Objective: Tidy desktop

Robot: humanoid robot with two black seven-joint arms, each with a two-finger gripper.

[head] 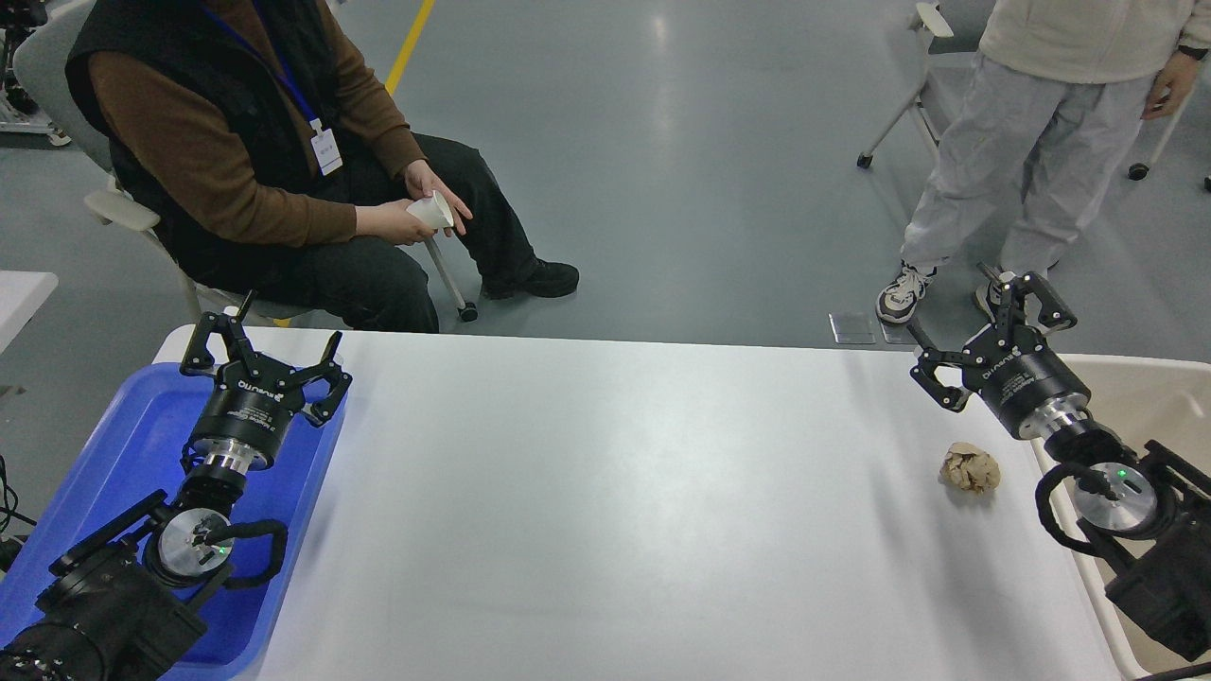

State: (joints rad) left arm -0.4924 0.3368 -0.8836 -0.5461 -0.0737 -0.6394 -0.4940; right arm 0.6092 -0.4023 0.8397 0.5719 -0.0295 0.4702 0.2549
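The right gripper [991, 326] hangs above the far right part of the desktop [605, 492] with its two fingers spread wide and nothing between them, pointing away toward the far edge. Just nearer than it, and slightly to its left, lies a crumpled brown paper ball [970, 468] on the white surface, apart from the fingers and close to the desktop's right edge. Beyond that edge sits the beige bin [1159, 388], under the right arm's wrist. On the other side, the left gripper [265, 355] is also wide open and empty, poised over the blue tray [142, 416] that rests at the desktop's left end. The rest of the white top between the two arms shows nothing else. A seated person [274, 161] holding a white paper cup [431, 210] is behind the far edge, and a standing person [1041, 142] is further right. The paper ball looks like the only thing left to clear, and the right arm is the nearer one for it. The likely trouble: the ball is light and springy, so a finger landing off-centre could flick it away, perhaps off the right edge short of the bin. Fingers pressed too low would scrape the smooth top. The arm's wrist is also close to the bin wall, so a careless swing could knock it.
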